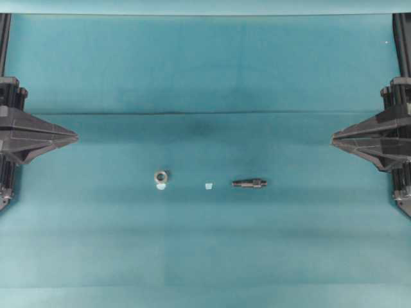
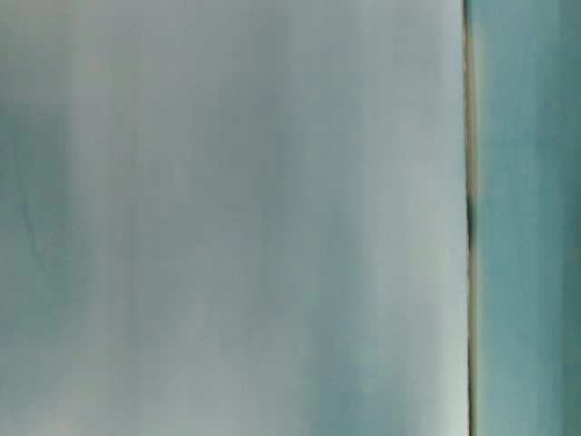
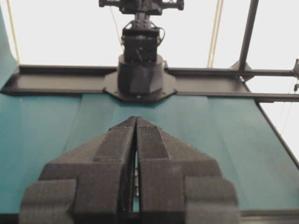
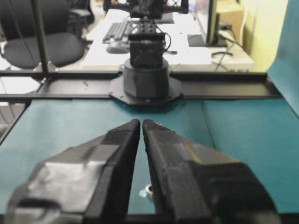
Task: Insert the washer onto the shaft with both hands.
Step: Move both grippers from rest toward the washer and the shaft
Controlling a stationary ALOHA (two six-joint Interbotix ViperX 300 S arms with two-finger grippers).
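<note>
Left gripper [image 1: 75,136] sits at the edge, jaws pressed together, empty. On the teal cloth [image 1: 205,70], the washer [image 1: 161,176] lies left of centre, a tape scrap [image 1: 208,186] next, then the shaft [image 1: 249,183] lying flat. Right gripper [image 1: 333,138]: jaws together, empty.

Teal cloth-covered table [image 1: 205,70]: broad open surface across the whole overhead view. Left gripper [image 1: 76,136] at the left edge, right gripper [image 1: 332,137] at the right edge, both with fingers pressed together, tips pointing inward, well apart with a wide unobstructed lane between them. Low obstacles in a row nearer the front, below that lane: the washer [image 1: 161,176] left of centre, with a pale tape scrap [image 1: 161,187] touching its near side; a second tape scrap [image 1: 207,186] at centre; the shaft [image 1: 250,183] lying flat, right of centre. Clear gaps separate all three. Table-level view: blurred, nothing readable.
</note>
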